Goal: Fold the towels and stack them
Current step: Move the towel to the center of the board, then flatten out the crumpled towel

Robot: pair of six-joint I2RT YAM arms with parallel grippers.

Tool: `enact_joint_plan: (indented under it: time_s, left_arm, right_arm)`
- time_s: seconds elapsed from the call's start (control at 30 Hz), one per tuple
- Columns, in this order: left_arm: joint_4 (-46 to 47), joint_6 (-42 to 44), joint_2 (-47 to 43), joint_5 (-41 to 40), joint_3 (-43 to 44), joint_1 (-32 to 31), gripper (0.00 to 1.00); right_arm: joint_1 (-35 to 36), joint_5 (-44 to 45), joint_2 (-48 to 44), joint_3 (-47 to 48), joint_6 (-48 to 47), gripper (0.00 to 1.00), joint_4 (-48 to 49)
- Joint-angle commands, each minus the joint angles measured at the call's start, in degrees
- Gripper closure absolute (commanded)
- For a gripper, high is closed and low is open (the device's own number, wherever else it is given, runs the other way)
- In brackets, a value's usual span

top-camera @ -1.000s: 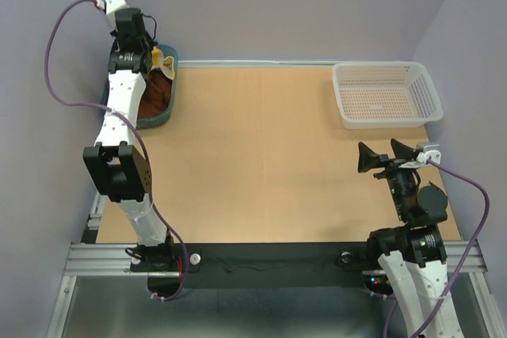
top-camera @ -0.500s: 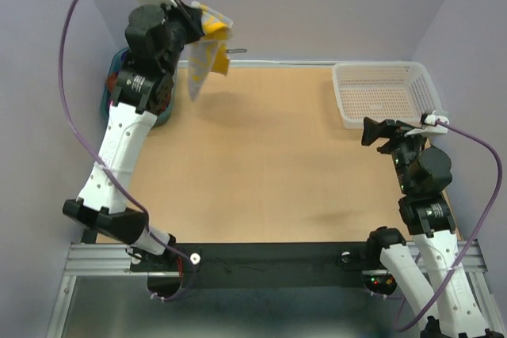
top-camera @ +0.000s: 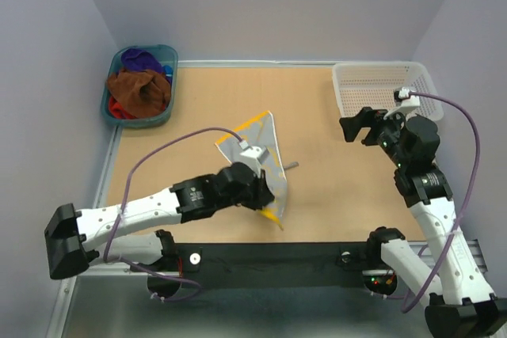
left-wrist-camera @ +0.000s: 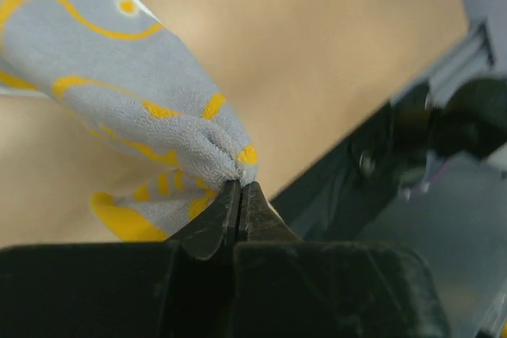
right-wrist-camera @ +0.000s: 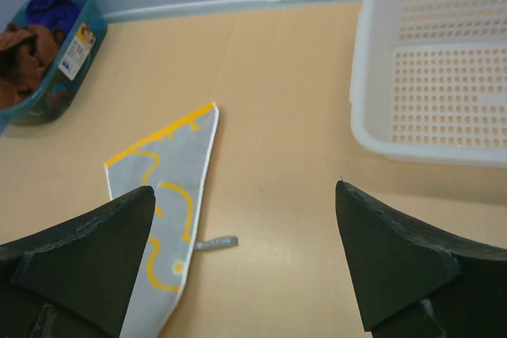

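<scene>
Top view: grey-and-yellow towel (top-camera: 255, 142) lying well right of teal tub (top-camera: 172, 77), its near end pinched by left gripper (top-camera: 267, 197); left wrist: jaws pressed together on a towel fold; right wrist: right gripper (right-wrist-camera: 245, 195) spread wide, holding nothing, brown towel (right-wrist-camera: 17, 43) inside tub

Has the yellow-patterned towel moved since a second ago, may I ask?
Yes. The towel, pinched in the left tool, has left the teal tub for the middle of the table.

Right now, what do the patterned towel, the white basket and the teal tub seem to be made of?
The patterned towel looks like soft terry cloth: fuzzy pile, limp bunched folds. The white basket seems rigid, slightly glossy plastic: moulded walls with even holes. The teal tub is probably smooth plastic too: thin, even rim.
</scene>
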Motion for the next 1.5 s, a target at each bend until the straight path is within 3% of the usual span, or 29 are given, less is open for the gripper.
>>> enact_joint_plan:
  time_s: [0.0, 0.1, 0.13, 0.27, 0.3, 0.37, 0.57, 0.7, 0.8, 1.0, 1.13, 1.47]
  left_arm:
    - [7.01, -4.35, 1.74, -0.3, 0.7, -13.15, 0.81]
    - [6.92, -2.42, 5.52, -0.82, 3.51, -17.65, 0.57]
    - [6.49, -1.28, 6.75, -0.82, 5.0, -17.91, 0.45]
    - [2.28, -1.7, 6.59, -6.34, 7.82, -17.65, 0.22]
    - [1.31, -2.15, 6.15, -9.32, 7.91, -16.09, 0.2]
    - [-0.89, -3.46, 4.57, -10.66, 6.87, -13.1, 0.19]
    - [0.59, -1.63, 0.26, -7.07, -1.48, 7.81, 0.2]
    - [3.22, 4.42, 5.16, -5.06, -2.89, 19.75, 0.21]
    - [5.42, 6.72, 8.86, -2.76, -2.81, 24.43, 0.22]
    - [7.19, 10.86, 19.05, -1.53, -0.09, 30.94, 0.25]
    - [7.45, 12.26, 23.89, -1.09, 1.06, 31.74, 0.28]
    - [8.15, 12.09, 27.06, -2.49, 1.59, 32.88, 0.28]
  right_arm:
    - [0.58, -4.54, 4.37, 3.28, 2.11, 0.0, -2.78]
    - [0.49, -6.48, 8.42, 4.77, 2.46, 0.0, -4.28]
    - [0.58, -7.52, 11.3, 5.47, 2.46, 0.0, -5.07]
    - [0.58, -9.64, 18.51, 7.14, 2.9, 0.0, -7.18]
    - [0.93, -9.82, 20.02, 7.67, 2.9, 0.0, -7.88]
    - [1.63, -9.47, 24.68, 9.24, 2.2, 0.0, -9.55]
    - [7.51, -4.55, 35.84, 13.82, 0.26, 0.08, -10.0]
    - [12.78, -1.56, 46.72, 19.78, -2.37, 0.2, -10.0]
    - [15.07, 0.02, 53.92, 23.04, -5.0, 0.24, -10.0]
    - [18.24, 3.19, 64.23, 31.22, -10.98, 0.32, -9.91]
    - [18.6, 4.33, 69.42, 34.65, -13.01, 0.37, -9.65]
    - [19.83, 7.75, 76.72, 40.63, -16.26, 0.39, -9.38]
